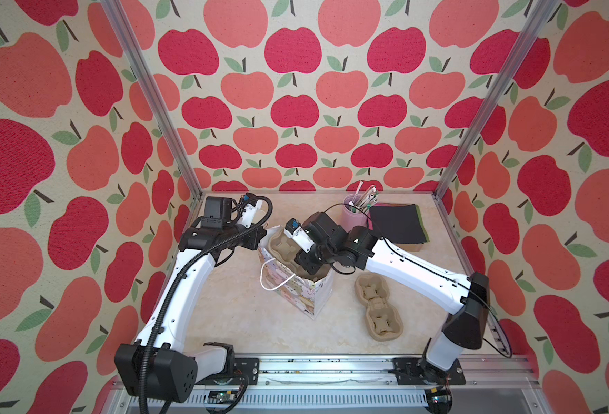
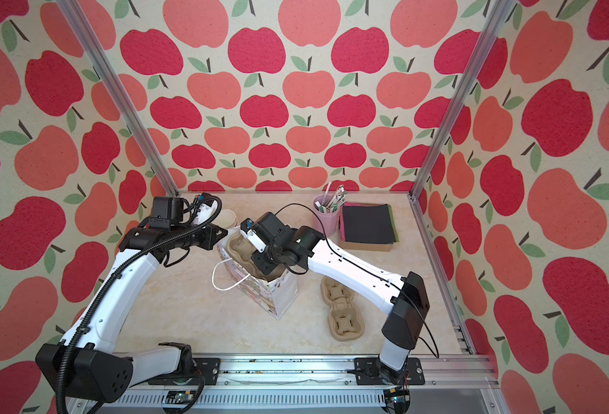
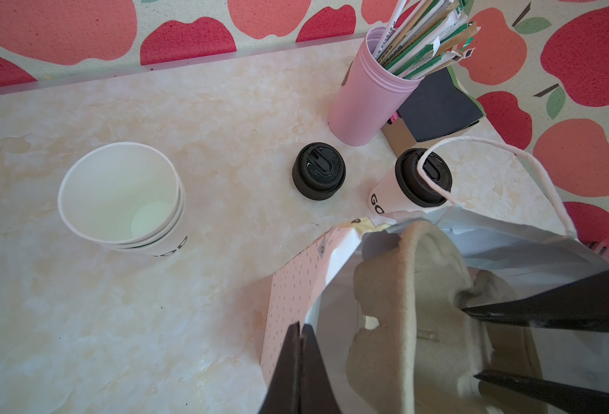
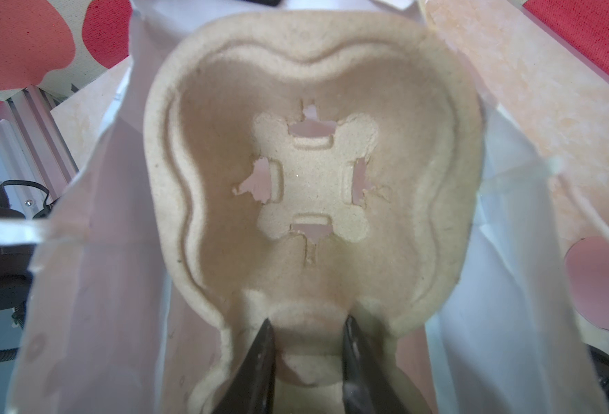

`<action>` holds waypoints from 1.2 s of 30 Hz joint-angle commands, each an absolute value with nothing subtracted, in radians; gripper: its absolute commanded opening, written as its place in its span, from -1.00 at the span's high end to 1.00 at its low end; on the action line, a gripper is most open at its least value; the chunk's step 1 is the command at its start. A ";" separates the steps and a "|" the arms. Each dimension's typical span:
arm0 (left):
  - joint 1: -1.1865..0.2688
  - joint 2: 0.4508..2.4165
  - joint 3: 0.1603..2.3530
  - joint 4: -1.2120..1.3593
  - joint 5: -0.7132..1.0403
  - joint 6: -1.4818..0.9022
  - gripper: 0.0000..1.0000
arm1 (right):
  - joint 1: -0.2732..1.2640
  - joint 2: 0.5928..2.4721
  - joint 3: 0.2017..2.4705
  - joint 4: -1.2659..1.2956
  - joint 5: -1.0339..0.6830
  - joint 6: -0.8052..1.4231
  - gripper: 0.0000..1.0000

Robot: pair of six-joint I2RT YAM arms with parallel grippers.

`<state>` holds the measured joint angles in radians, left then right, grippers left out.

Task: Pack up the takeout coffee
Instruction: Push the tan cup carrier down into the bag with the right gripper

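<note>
The takeout coffee [image 3: 385, 195], a white lettered cup under a black lid, stands on the table just behind the patterned paper bag [image 1: 308, 299]; the arms hide it in both top views. A brown pulp cup carrier [image 4: 313, 179] sits tilted inside the bag [image 3: 288, 286], also seen in a top view as the carrier [image 2: 240, 247]. My left gripper [image 3: 301, 328] is shut on the bag's rim at its left side. My right gripper [image 4: 308, 329] reaches down into the bag, its jaws shut on the carrier's middle ridge.
A loose black lid [image 3: 318, 171] lies beside the coffee. A stack of white cups [image 3: 120, 195] stands further left. A pink cup with sticks [image 1: 355, 213] and dark napkins [image 1: 398, 222] stand at the back right. A second carrier [image 1: 376, 304] lies right of the bag.
</note>
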<state>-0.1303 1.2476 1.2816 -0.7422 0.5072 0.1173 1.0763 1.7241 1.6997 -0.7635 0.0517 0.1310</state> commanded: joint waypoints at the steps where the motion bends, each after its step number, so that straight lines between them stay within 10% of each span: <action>1: -0.123 1.224 1.273 -0.717 0.525 0.106 1.00 | 1.082 1.760 1.745 -0.837 0.062 0.122 0.53; 36: -0.122 1.228 1.269 -0.700 0.571 0.123 1.00 | 1.075 2.024 2.030 -1.126 0.015 0.116 0.50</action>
